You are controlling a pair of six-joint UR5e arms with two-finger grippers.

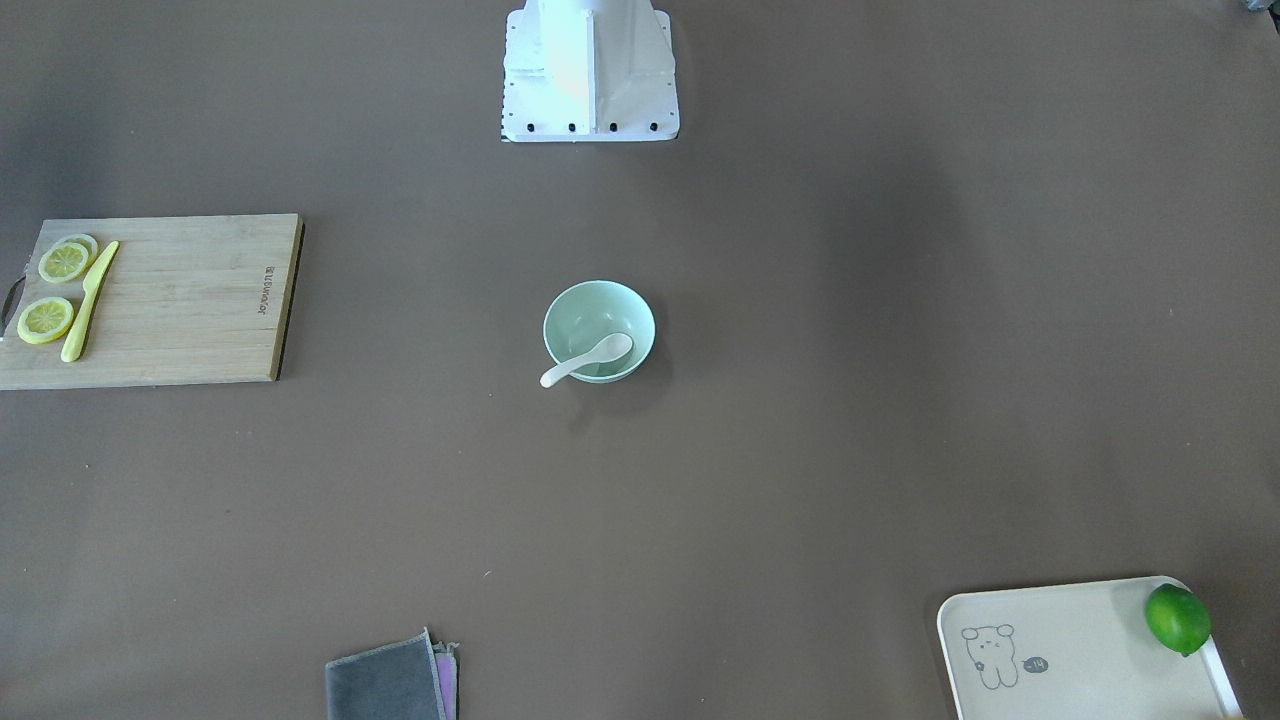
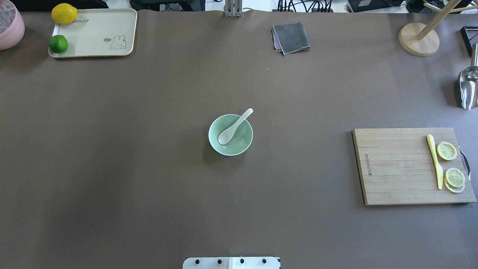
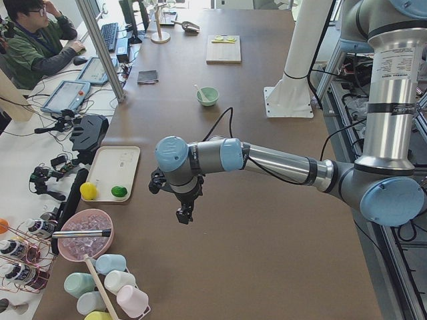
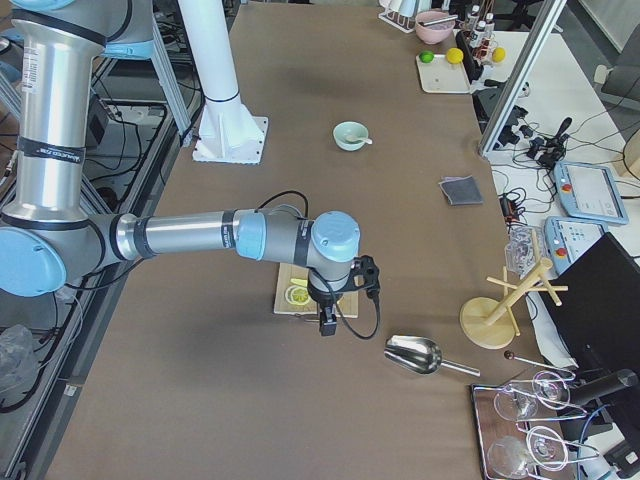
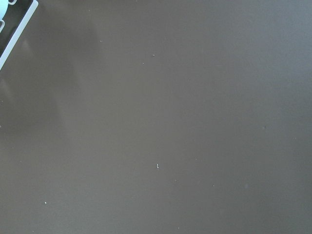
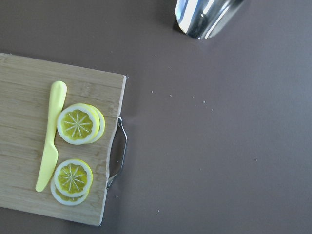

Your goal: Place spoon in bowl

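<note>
The pale mint-green bowl (image 1: pixel 562 308) (image 2: pixel 213 139) stands at the middle of the brown table. The white spoon (image 1: pixel 590 359) (image 2: pixel 234 127) lies in it, scoop down inside and handle resting over the rim. Bowl (image 3: pixel 208 99) (image 4: pixel 347 138) and spoon also show small in both side views. My left gripper (image 3: pixel 181 215) hangs over the table's left end, far from the bowl. My right gripper (image 4: pixel 326 325) hangs over the right end by the cutting board. Both show only in side views, so I cannot tell if they are open or shut.
A wooden cutting board (image 2: pixel 396 164) with a yellow knife (image 2: pixel 435 161) and lemon slices (image 2: pixel 446 151) lies at the right. A cream tray (image 2: pixel 97 33) with a lime and a lemon is far left. A grey cloth (image 2: pixel 291 37), a metal scoop (image 2: pixel 468 87) and a wooden stand (image 2: pixel 418 39) sit at the far side.
</note>
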